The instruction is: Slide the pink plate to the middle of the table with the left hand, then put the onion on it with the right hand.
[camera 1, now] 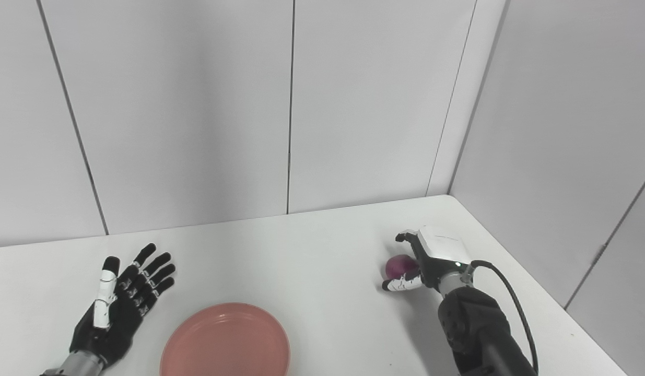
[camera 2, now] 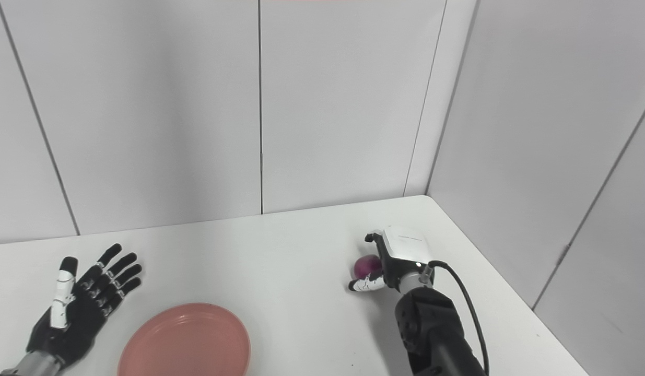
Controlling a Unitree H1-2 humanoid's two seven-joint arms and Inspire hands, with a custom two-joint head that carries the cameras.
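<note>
While the left hand lies spread just left of the pink plate, the right hand curls around the onion, well right of that plate on the tabletop.

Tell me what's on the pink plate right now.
Nothing shows on the pink plate; its near edge runs out of view. The onion sits apart on the table, inside the right hand. The left hand lies open beside the plate.
</note>
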